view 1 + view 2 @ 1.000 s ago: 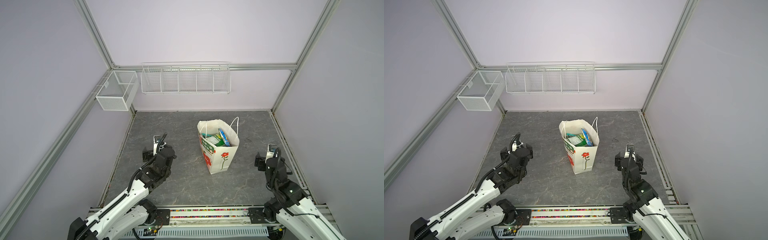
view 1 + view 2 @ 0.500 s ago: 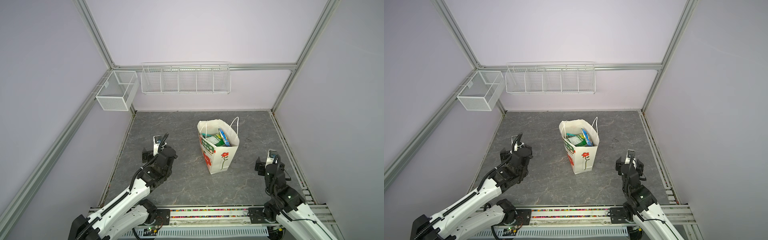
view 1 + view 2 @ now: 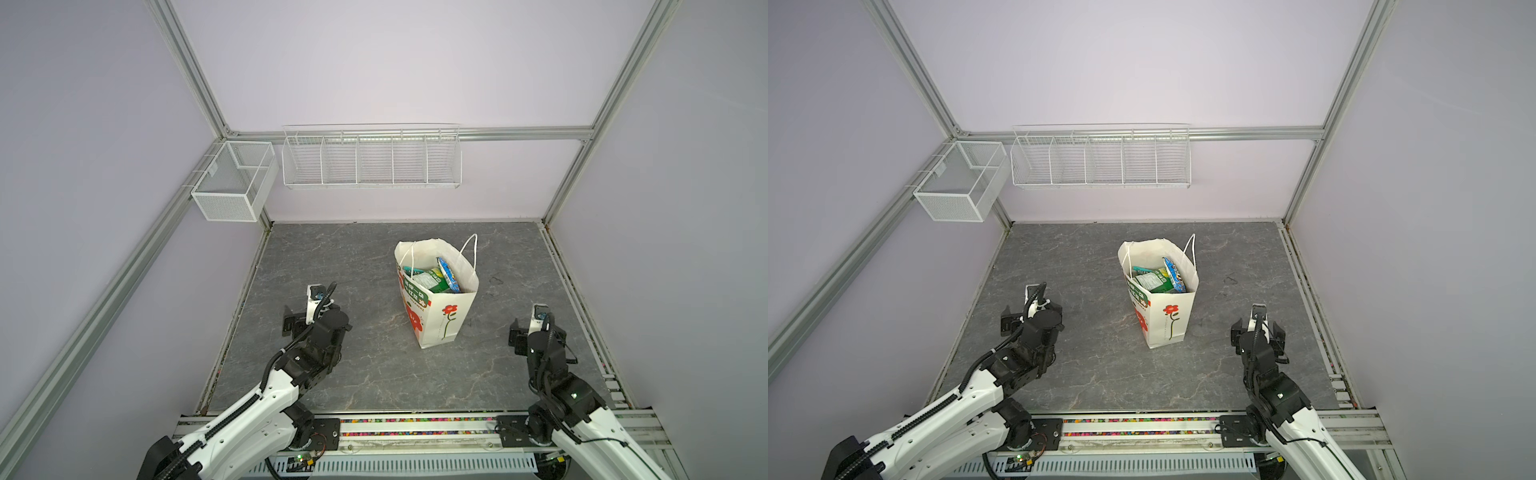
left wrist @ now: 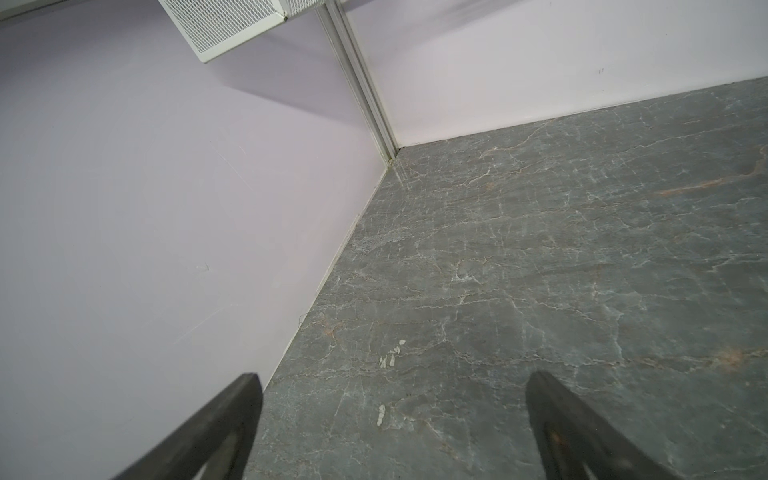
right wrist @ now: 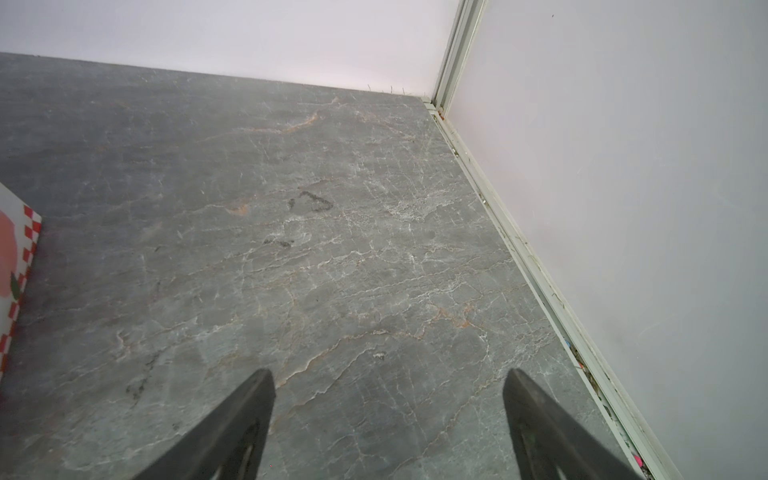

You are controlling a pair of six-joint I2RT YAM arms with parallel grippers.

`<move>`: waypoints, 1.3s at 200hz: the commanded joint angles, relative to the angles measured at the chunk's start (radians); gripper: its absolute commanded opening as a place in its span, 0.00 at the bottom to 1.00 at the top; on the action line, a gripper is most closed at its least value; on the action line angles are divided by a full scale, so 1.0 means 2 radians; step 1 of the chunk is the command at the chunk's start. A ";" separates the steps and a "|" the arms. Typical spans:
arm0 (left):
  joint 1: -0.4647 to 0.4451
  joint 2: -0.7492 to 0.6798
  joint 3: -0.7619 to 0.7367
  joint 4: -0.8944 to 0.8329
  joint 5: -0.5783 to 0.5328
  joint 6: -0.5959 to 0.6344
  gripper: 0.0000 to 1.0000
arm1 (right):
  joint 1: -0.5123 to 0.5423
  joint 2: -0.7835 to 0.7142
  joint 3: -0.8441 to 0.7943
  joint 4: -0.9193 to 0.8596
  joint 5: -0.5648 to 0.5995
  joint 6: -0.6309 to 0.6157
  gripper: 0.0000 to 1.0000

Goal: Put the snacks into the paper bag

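Snacks [image 3: 435, 279] inside upright paper bag [image 3: 442, 322].
Stands between left gripper [image 4: 392, 376] and right gripper [image 5: 390, 371]; both spread, empty; right nearer.

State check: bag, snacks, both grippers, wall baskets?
paper bag: upright, mouth open.
snacks: inside the bag; none seen on the table.
left gripper: open, holding nothing.
right gripper: open, holding nothing.
mesh basket: hung on the frame, nothing inside.
wire rack: on the back rail, nothing in its compartments.
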State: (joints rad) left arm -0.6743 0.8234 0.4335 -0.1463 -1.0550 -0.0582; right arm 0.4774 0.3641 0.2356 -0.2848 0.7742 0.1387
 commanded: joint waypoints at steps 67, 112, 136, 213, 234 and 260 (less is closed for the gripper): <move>0.011 0.012 -0.033 0.034 0.010 0.000 0.99 | -0.004 0.015 -0.015 0.026 0.030 0.009 0.89; 0.021 -0.007 -0.056 0.033 0.024 -0.013 0.99 | -0.003 0.027 -0.015 0.034 0.030 0.010 0.89; 0.028 -0.016 -0.068 0.034 0.033 -0.025 0.99 | -0.003 0.017 -0.017 0.028 0.041 0.018 0.89; 0.053 -0.047 -0.072 0.021 0.048 -0.044 0.99 | -0.004 -0.016 -0.024 0.022 0.023 0.014 0.89; 0.054 -0.066 -0.078 0.017 0.043 -0.047 0.99 | -0.006 -0.007 -0.024 0.032 0.028 0.014 0.89; 0.055 -0.099 -0.091 0.025 0.038 -0.045 0.99 | -0.009 0.006 -0.024 0.045 0.038 0.016 0.89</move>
State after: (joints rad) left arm -0.5713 0.6777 0.2813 -0.1028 -0.9627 -0.1295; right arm 0.4698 0.3569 0.2016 -0.2443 0.8227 0.1570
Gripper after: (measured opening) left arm 0.992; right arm 0.887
